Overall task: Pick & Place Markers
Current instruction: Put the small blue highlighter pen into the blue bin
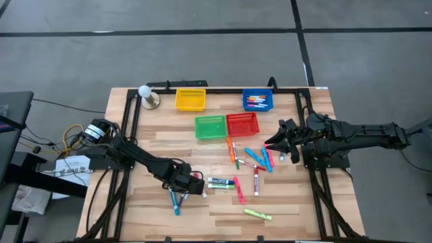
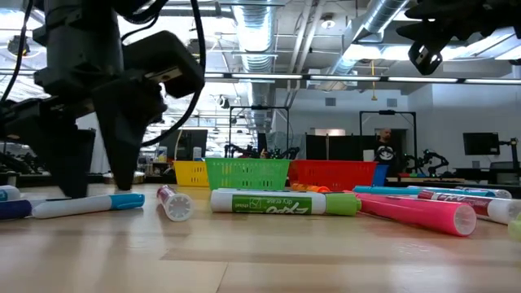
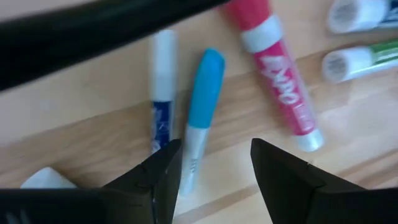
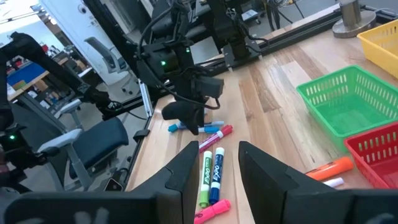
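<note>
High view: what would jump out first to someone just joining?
The loose markers scattered over the table's middle, in front of the green basket and red basket. The left gripper stands low and open over a light-blue marker, while the right gripper hovers at the scatter's right edge.

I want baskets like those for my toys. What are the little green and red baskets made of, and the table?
The green basket and red basket look like plastic mesh: thin, glossy, see-through grids. The table looks like wood, with pale planks and visible grain, smooth finish.
</note>
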